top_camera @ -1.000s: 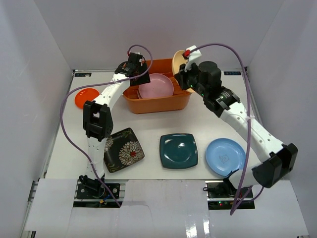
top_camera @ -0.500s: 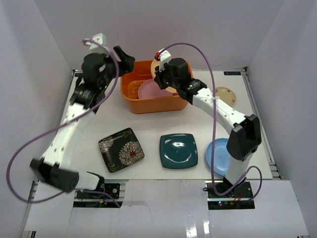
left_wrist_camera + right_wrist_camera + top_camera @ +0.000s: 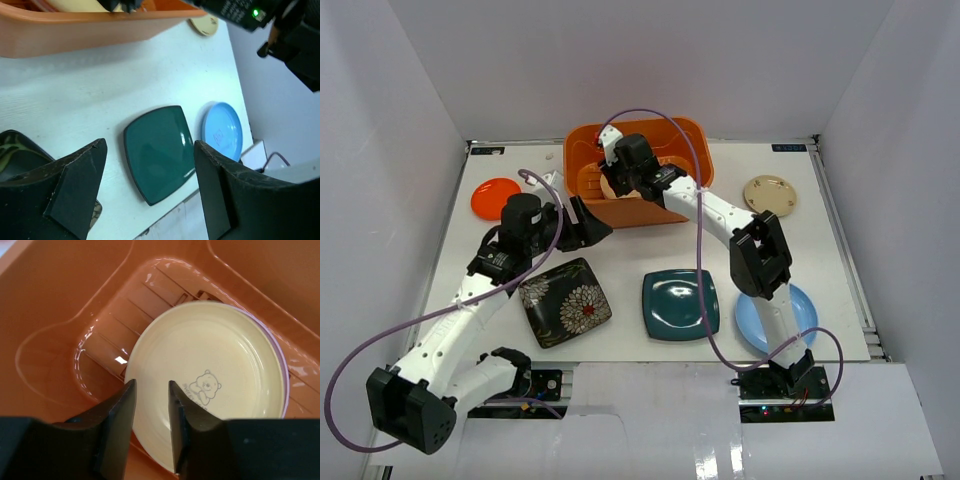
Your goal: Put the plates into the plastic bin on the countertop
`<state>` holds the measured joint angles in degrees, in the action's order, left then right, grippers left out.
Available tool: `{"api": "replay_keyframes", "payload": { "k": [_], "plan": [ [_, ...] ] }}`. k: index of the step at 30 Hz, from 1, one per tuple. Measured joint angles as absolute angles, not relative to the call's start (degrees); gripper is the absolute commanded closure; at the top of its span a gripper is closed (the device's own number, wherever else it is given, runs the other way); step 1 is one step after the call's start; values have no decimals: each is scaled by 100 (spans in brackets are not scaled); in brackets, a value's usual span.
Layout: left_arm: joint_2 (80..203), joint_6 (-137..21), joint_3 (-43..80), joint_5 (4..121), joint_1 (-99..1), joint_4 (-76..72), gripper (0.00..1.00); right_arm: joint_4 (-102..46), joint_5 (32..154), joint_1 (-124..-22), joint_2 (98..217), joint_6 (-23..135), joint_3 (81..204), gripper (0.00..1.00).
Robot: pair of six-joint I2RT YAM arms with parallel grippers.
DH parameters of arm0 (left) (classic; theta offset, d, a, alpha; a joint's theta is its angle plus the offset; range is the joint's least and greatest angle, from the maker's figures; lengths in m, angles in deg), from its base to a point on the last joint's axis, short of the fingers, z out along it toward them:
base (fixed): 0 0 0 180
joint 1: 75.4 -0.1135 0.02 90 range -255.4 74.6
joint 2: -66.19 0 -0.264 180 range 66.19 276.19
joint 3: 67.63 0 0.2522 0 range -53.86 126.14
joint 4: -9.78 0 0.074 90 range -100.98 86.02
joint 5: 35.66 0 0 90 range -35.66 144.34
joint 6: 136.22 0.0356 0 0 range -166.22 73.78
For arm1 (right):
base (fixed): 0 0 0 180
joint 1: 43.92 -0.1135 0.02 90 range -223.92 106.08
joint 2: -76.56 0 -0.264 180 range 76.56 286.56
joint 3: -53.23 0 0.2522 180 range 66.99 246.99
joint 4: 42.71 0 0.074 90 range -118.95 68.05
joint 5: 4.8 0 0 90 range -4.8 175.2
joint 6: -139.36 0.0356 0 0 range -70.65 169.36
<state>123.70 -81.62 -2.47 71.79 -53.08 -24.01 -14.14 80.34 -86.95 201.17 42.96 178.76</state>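
Checking top cam first: my R end effector (image 3: 613, 183) is down inside the plastic bin (image 3: 692, 130). My L end effector (image 3: 588, 226) sits well up over the table (image 3: 640, 252), just off the bin's front-left corner. Five plates are out on the table: orange-red plate (image 3: 495, 197), flowered plate (image 3: 565, 302), teal plate (image 3: 680, 304), blue plate (image 3: 746, 312), beige plate (image 3: 769, 194).

L wrist cam: fingers wide apart, nothing btwn them, teal and blue plates below.

R wrist cam: fingers parted a little, gripping nothing. The cream plate (image 3: 210, 385) lies flat in the bin on top of the pink plate (image 3: 285, 375).

A sec ago R held that cream plate on edge at the bin's far-right corner; now it's let go and lying flat, so I reckon that one's delivered. L was at the bin's left rim then, and is now higher up. It looks set for the next pickup, prob. flowered or teal.
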Motion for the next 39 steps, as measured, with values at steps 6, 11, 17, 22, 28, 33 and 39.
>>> {"api": "replay_keyframes", "payload": {
  "k": [6, 11, 17, 22, 28, 33, 39],
  "plan": [
    [12383, -8190, -238, 7247, -4584, -2277, 19, -1359, 7651, -8623, 19486, 4231, 17740, 47],
    [13297, -8162, 140, 6720, -3209, -2196, 20, -1436, 7293, -8478, 17868, 4338, 16822, 92],
    [15155, -7934, 1049, 5992, -1747, -2187, 25, -1615, 6685, -8061, 14596, 4849, 14342, 92],
    [16836, -7593, 2324, 5780, -1043, -2084, 29, -1381, 6277, -7952, 12223, 5431, 12829, 92],
    [18449, -7414, 3526, 5929, -853, -2089, 35, -725, 5979, -7954, 10946, 5890, 12523, 77],
    [19454, -7294, 4365, 5927, -840, -2452, 48, -424, 5944, -7956, 10629, 5962, 12523, 73],
    [19992, -7222, 5274, 5710, -807, -2819, 93, -310, 6082, -7954, 10581, 5992, 12488, 73]
  ]
}}
